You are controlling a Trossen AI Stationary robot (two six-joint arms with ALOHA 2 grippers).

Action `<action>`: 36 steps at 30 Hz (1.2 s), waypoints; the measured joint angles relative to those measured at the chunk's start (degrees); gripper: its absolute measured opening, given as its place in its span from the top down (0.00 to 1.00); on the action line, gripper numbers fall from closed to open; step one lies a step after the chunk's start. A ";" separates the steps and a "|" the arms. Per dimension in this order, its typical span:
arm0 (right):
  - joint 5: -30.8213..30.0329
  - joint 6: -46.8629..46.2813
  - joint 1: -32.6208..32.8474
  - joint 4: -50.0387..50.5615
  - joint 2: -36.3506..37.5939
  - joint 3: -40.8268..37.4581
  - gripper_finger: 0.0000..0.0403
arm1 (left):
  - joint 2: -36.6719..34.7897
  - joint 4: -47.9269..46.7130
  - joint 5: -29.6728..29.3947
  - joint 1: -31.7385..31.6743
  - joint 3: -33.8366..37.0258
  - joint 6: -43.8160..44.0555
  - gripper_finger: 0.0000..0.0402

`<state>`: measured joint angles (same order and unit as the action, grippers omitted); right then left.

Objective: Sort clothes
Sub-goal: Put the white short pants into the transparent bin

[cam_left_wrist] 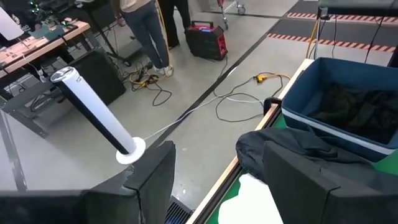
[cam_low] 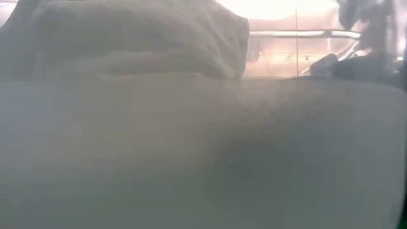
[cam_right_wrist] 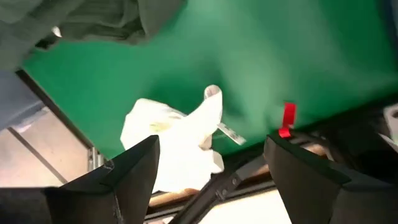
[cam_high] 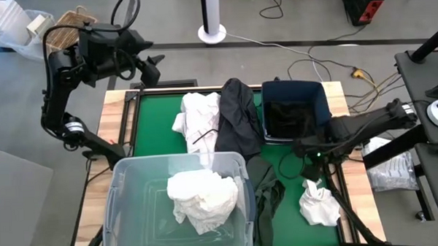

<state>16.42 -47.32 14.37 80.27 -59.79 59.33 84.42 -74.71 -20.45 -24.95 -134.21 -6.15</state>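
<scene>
A white garment [cam_high: 318,204] lies crumpled on the green mat near the table's near right corner; the right wrist view shows this white garment [cam_right_wrist: 177,143] too. My right gripper [cam_high: 306,153] [cam_right_wrist: 211,177] hovers open above the mat, just far of it. Another white garment [cam_high: 201,197] sits in the clear tub [cam_high: 127,214]. A third white garment [cam_high: 200,118] and a black garment [cam_high: 239,111] lie at the mat's far middle. An olive garment [cam_high: 268,196] lies beside the tub. Dark clothes fill the dark blue bin [cam_high: 322,97]. My left gripper [cam_high: 153,67] [cam_left_wrist: 217,180] is open, raised beyond the far left corner.
The tub takes up the near left of the table and fills the low view with the white garment [cam_low: 127,38] inside it. The bin [cam_left_wrist: 348,81] stands at the far right. A white post on a round base [cam_high: 212,21], cables and people's legs [cam_left_wrist: 149,31] are on the floor beyond.
</scene>
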 joint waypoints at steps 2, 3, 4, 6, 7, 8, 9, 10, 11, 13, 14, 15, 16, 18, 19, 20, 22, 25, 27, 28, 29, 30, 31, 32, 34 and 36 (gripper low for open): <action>-0.07 -1.31 1.06 -2.27 0.00 -2.63 0.29 | -0.10 0.98 0.00 0.00 0.00 0.06 0.45; -0.20 -2.19 1.62 -3.05 0.00 -3.83 0.29 | -0.15 1.40 0.00 0.00 0.00 0.06 0.46; -0.36 -3.00 2.13 -3.35 0.00 -4.97 0.29 | -0.18 1.76 0.00 0.00 0.00 0.04 0.45; -0.24 -4.35 3.08 -3.44 0.00 -6.98 0.29 | -0.19 2.62 0.02 0.00 0.00 -0.04 0.46; 0.06 -4.96 3.53 -3.99 0.00 -7.84 0.29 | -0.19 2.78 0.02 -0.02 0.00 -0.13 0.45; 0.20 -5.80 3.98 -4.88 0.07 -8.59 0.29 | -0.19 2.79 0.04 0.00 0.00 -0.20 0.46; 0.27 -6.55 4.47 -5.99 0.11 -9.30 0.29 | -0.19 2.90 0.04 0.00 0.00 -0.22 0.46; 0.47 -7.32 4.86 -6.84 0.11 -9.88 0.29 | -0.19 3.09 0.06 0.00 0.00 -0.22 0.46; 0.57 -7.97 5.25 -7.54 0.11 -10.39 0.29 | -0.19 3.21 0.06 0.00 0.00 -0.22 0.46; 1.34 -8.95 6.00 -9.53 -0.01 -11.25 0.28 | -0.19 3.31 0.07 0.00 0.00 0.10 0.46; 1.72 -9.34 6.32 -10.60 -0.16 -11.54 0.28 | -0.19 3.52 0.16 0.00 0.00 0.71 0.46; 1.93 -9.79 6.63 -11.40 -0.31 -11.73 0.27 | -0.19 3.80 0.45 0.00 0.00 1.47 0.46; 2.01 -10.10 6.98 -11.74 -0.33 -11.83 0.27 | -0.17 3.92 0.84 0.00 0.00 2.22 0.46; 2.00 -10.84 7.53 -11.89 -0.45 -12.00 0.27 | -0.10 4.26 1.99 0.00 0.00 3.82 0.46; 2.03 -11.23 7.64 -11.95 -0.67 -12.08 0.27 | -0.08 4.38 1.97 0.00 0.00 4.67 0.46; 2.03 -11.59 7.87 -12.05 -0.90 -12.25 0.28 | -0.03 4.57 2.00 0.00 0.00 5.48 0.46; 2.01 -12.30 8.38 -12.05 -1.45 -12.68 0.28 | -0.02 5.70 1.99 0.00 0.00 7.29 0.46; 1.95 -13.28 9.00 -12.83 -3.25 -13.46 0.29 | -0.04 7.73 1.99 0.00 0.00 10.74 0.46; 1.51 -13.55 9.30 -13.15 -4.92 -14.12 0.28 | -0.06 8.65 1.99 0.00 0.00 12.07 0.46; 1.49 -13.29 9.42 -13.83 -5.84 -14.50 0.28 | -0.06 9.09 1.99 0.00 0.00 12.50 0.46; 1.46 -13.06 9.49 -14.60 -6.86 -14.79 0.27 | -0.08 9.45 1.99 0.00 0.00 12.87 0.46; 1.42 -12.61 9.59 -15.76 -7.99 -15.18 0.27 | -0.09 9.72 2.00 0.00 0.00 13.21 0.46; 1.38 -12.28 9.64 -16.78 -9.03 -15.54 0.27 | -0.11 9.91 1.99 0.00 0.00 13.52 0.46; 1.39 -12.14 9.64 -17.86 -10.07 -15.89 0.26 | -0.13 9.89 1.99 0.00 0.00 14.01 0.46; 1.42 -12.09 9.64 -19.73 -12.29 -16.44 0.27 | -0.13 9.89 1.99 0.00 0.00 14.80 0.46; 1.38 -11.40 9.66 -20.47 -14.40 -16.75 0.28 | -0.13 9.88 1.99 0.00 0.00 15.31 0.46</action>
<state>17.80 -58.72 24.03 59.80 -74.19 42.58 84.29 -64.82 -18.46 -24.95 -134.21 9.17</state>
